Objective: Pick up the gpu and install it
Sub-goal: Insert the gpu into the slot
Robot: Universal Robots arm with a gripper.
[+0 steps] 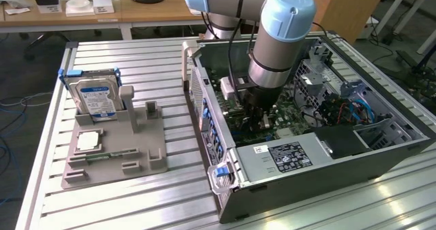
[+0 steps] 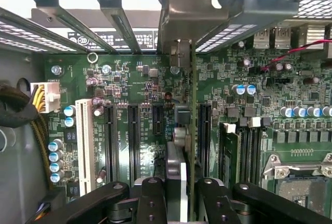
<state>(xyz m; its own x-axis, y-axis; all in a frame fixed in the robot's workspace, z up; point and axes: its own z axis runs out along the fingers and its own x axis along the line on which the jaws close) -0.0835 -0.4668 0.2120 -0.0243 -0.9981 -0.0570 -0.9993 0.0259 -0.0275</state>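
Robotics lab: slotted aluminium bench [image 1: 136, 56], opened PC case [image 1: 327, 153], cluttered desks [image 1: 89, 10].

Gripper [image 1: 253, 118]: lower part sunk inside the computer case [image 1: 327, 186], tips masked by the case wall and the arm [image 1: 276, 41] in the exterior view. Gpu [image 2: 182, 146]: seen edge-on in the wrist view, near end covered by the black fingers [image 2: 150, 200], seating in the slot not resolvable. Motherboard [image 2: 129, 79]: cropped at the wrist view's right edge; printed markings too small to read. Power supply [image 1: 283, 158]: label text illegible. Hard drive [image 1: 95, 99]: foot hidden in the grey fixture [image 1: 116, 148]. Memory stick [image 1: 102, 155]: too small for detail. Desk items [image 1: 78, 6] at the exterior view's top: cut off, unidentifiable.
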